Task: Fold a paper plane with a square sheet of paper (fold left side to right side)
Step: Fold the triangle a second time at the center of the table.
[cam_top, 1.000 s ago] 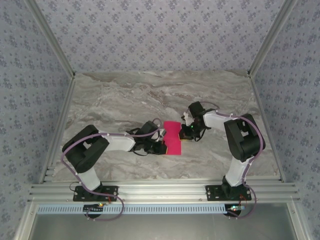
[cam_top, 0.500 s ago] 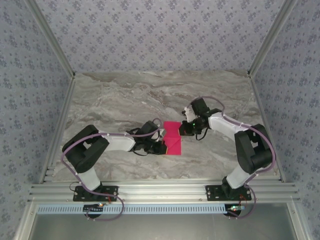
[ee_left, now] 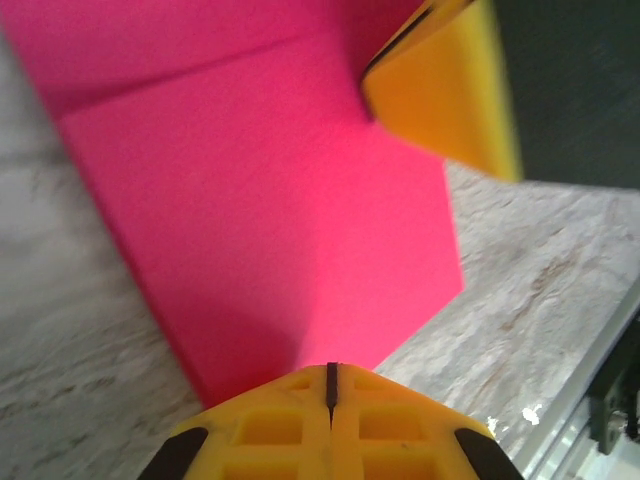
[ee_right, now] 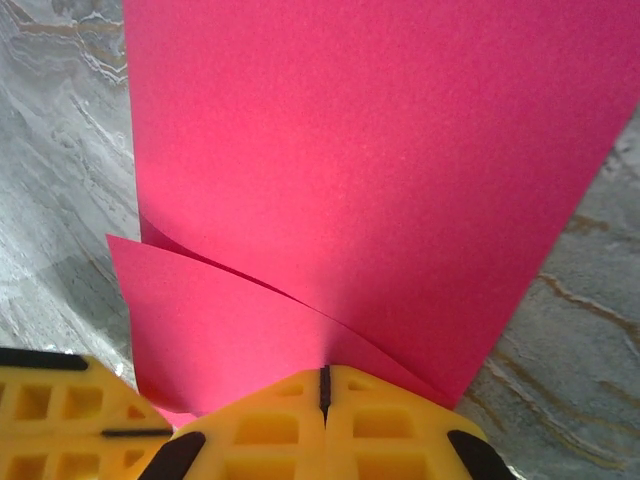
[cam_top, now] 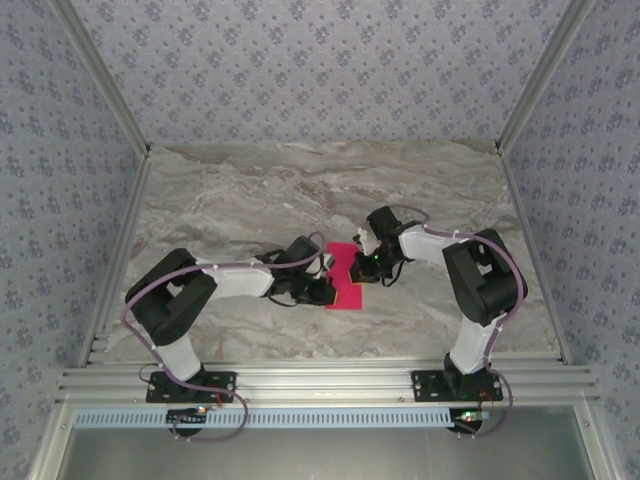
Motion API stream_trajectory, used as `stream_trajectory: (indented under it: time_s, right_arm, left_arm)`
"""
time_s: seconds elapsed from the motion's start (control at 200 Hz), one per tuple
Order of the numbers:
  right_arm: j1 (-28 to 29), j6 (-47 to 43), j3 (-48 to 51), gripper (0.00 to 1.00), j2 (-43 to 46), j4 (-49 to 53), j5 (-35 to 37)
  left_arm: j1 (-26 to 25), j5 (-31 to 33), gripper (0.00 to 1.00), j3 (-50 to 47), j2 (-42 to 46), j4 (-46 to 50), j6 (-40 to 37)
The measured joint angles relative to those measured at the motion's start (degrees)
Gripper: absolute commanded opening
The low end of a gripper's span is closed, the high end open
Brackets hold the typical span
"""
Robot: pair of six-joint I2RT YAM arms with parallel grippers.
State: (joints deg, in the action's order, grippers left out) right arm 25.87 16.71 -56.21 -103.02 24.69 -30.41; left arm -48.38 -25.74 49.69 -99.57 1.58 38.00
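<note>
Right claw (cam_top: 362, 266) shifted leftward, pinching square sheet of paper (cam_top: 347, 293) | left claw (cam_top: 327, 290) closed, tips on its edge

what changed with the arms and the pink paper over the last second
The right arm swung its elbow out to the right and back in; the right pincer ended slightly lower and nearer the left pincer. The left pincer edged up and right. The square sheet of paper still looks about as wide from above, one layer curled over. Unchanged: both pincers shut, the sheet in the same spot.
</note>
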Motion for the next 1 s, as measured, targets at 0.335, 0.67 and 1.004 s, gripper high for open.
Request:
stream_trajectory:
  time_s: [0.335,0.67,1.004]
  right_arm:
    - [0.1,0.0,0.0,0.0,0.0,0.1,0.2]
    - [0.3,0.0,-0.4,0.0,0.0,0.8,1.2]
    - [-0.1,0.0,-0.6,0.0,-0.2,1.7,1.0]
  left_arm:
    - [0.0,-1.1,0.0,6.1,-5.1,1.6,-1.5]
    - [0.0,-1.1,0.0,5.9,-6.7,2.3,-2.7]
    - [0.0,-0.2,0.0,-2.1,-0.9,-0.4,-2.5]
